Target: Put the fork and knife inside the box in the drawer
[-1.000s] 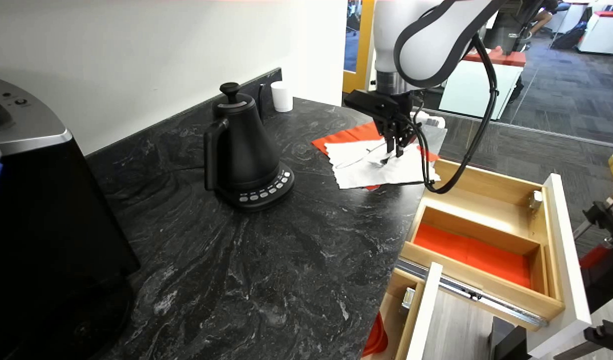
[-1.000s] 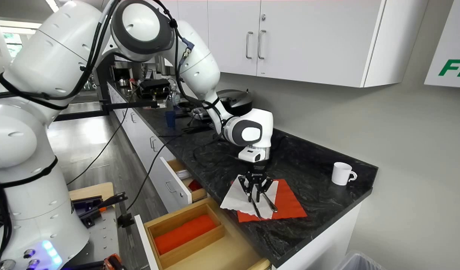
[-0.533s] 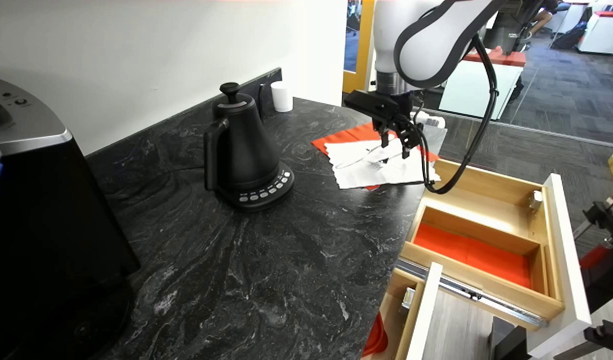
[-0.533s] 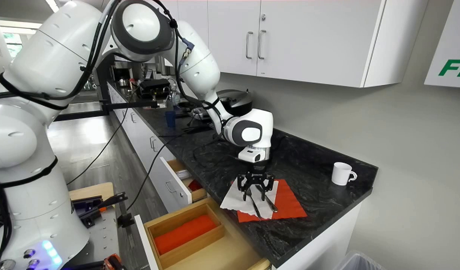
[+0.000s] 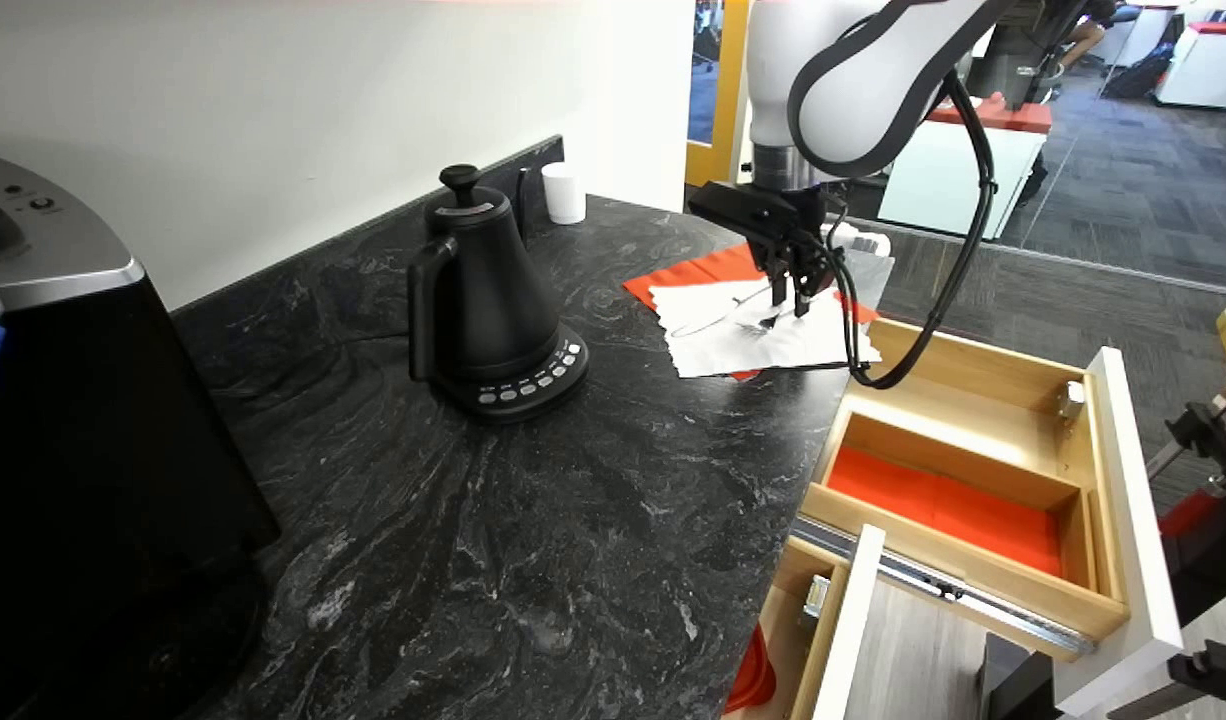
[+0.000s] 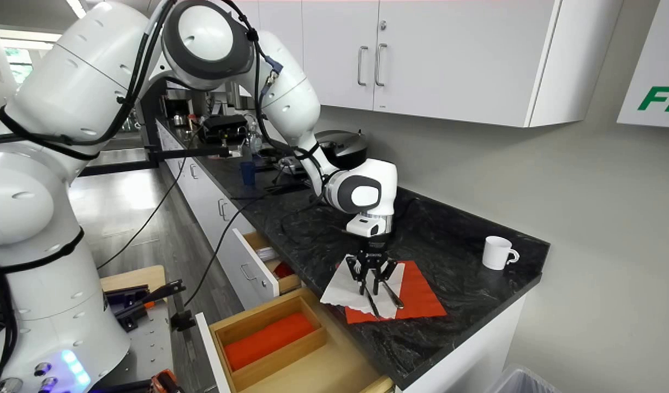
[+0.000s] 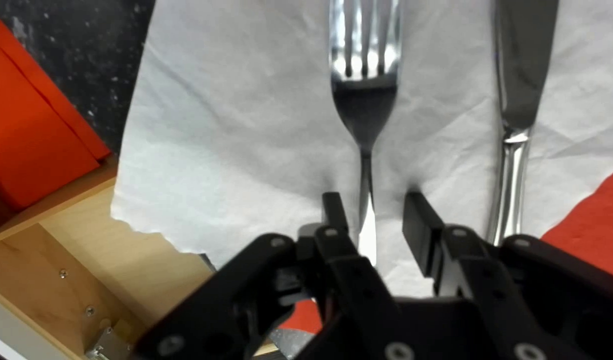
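Observation:
My gripper (image 7: 371, 205) points down at the worktop, its fingers apart on either side of the fork (image 7: 365, 107); a gap shows between the handle and each finger. The fork lies on a white napkin (image 7: 226, 150), tines away from me. To its right is the knife (image 7: 511, 185), lying roughly parallel and outside the fingers. In both exterior views the drawer (image 6: 312, 368) stands pulled out beside the worktop. Inside it sits the box (image 5: 943, 510), pale wood with a red-orange bottom and nothing lying on it. The fork's handle end is hidden behind my gripper.
Under the white napkin is a red one (image 6: 419, 295). A white mug (image 6: 497, 252) stands near the wall. A black kettle (image 5: 493, 290) and a dark machine (image 5: 83, 420) occupy the worktop. Another drawer (image 5: 848, 620) is partly pulled out beside the first.
The jaws were narrow a second ago, spread wide half a second ago, and have come closer together again now. The arm, fork and knife look unmoved.

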